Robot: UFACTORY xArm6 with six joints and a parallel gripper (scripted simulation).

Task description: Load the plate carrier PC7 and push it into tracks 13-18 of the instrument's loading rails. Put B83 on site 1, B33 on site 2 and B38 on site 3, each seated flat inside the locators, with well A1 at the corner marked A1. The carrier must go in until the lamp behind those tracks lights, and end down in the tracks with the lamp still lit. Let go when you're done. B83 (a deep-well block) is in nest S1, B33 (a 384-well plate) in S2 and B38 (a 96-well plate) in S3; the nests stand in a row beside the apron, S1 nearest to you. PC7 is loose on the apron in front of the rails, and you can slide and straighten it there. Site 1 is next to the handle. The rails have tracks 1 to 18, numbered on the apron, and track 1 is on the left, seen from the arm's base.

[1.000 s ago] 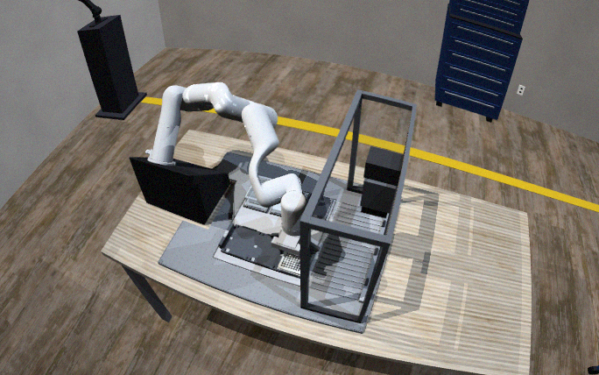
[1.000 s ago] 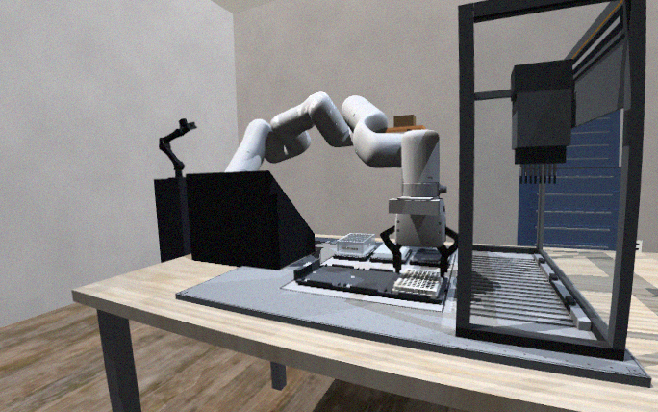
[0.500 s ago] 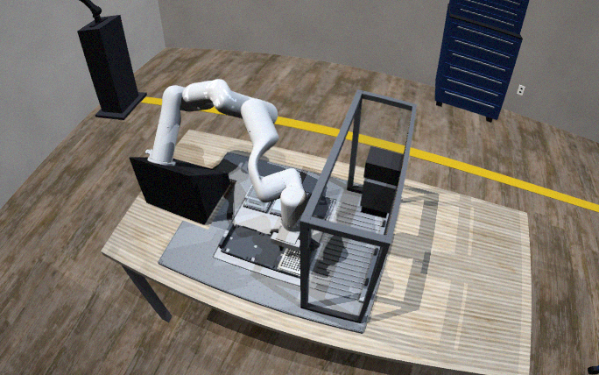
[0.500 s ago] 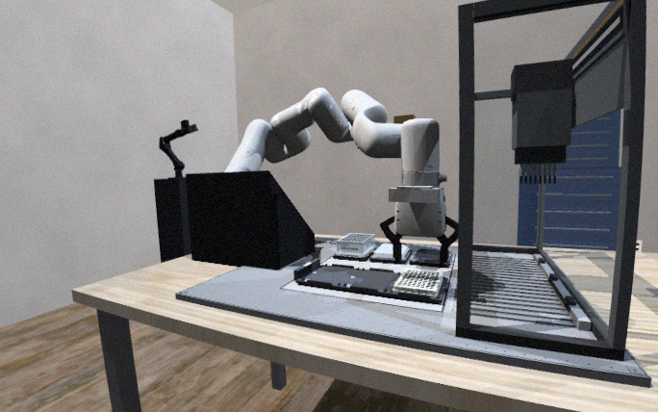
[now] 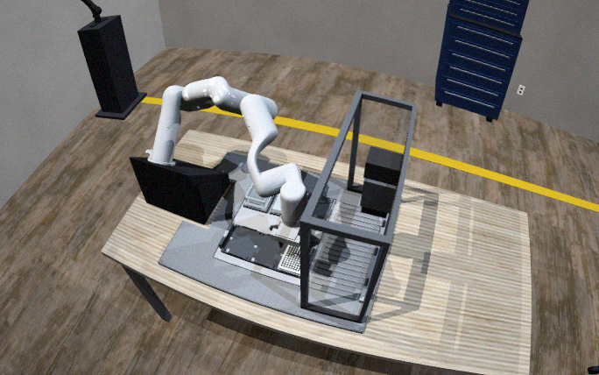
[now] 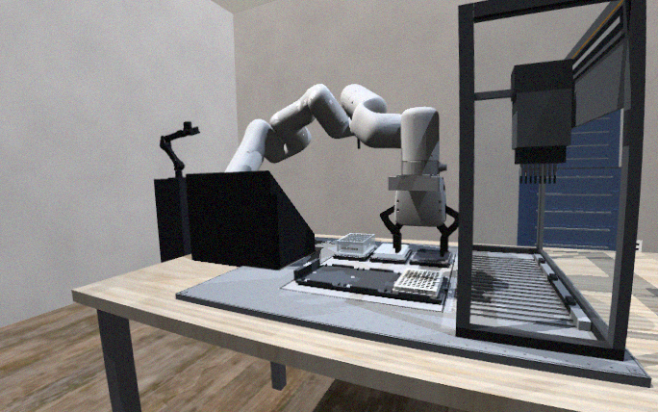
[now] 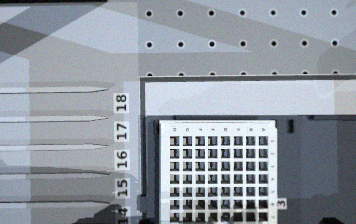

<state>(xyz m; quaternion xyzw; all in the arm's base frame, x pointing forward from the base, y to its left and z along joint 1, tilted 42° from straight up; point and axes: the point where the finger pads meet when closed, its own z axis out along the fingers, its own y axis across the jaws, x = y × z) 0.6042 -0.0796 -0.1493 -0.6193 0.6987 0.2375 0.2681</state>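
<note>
Gripper hangs straight down over B38, fingers spread to full width and holding nothing; its tips sit clear above the plate, and the far nest looks bare. PC7 lies loose on the apron in front of the rails, outside the frame. B38 sits on the carrier at the end nearest the rails; from the wrist view the plate lies beside a "3" mark, with track numbers 14 to 18 printed just left of it. The other two carrier sites look bare. B83 stands in the nest closest to the arm's base, B33 in the middle nest. No lamp visible from here.
</note>
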